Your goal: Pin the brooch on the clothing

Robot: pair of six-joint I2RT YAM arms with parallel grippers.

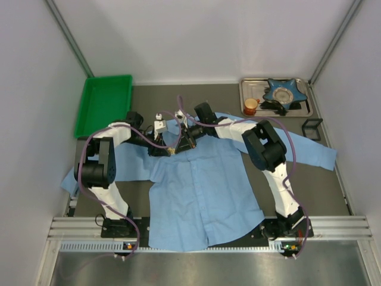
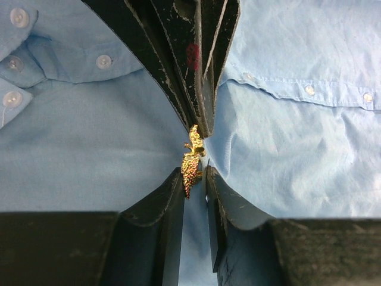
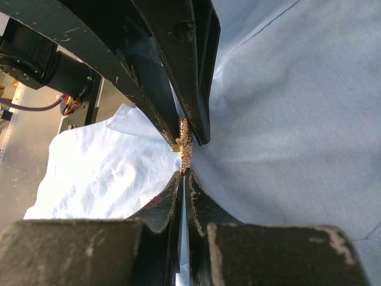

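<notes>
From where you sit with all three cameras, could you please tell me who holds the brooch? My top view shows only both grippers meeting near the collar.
Observer: The left wrist view shows the left gripper pinching the brooch by its lower end.
Operator: And the other arm?
Observer: The right gripper is shut, with its tip at the other end of the brooch.
Operator: Is it pinned yet?
Observer: Plain fabric of the shirt lies right behind it. Whether the pin is through is hidden.
</notes>
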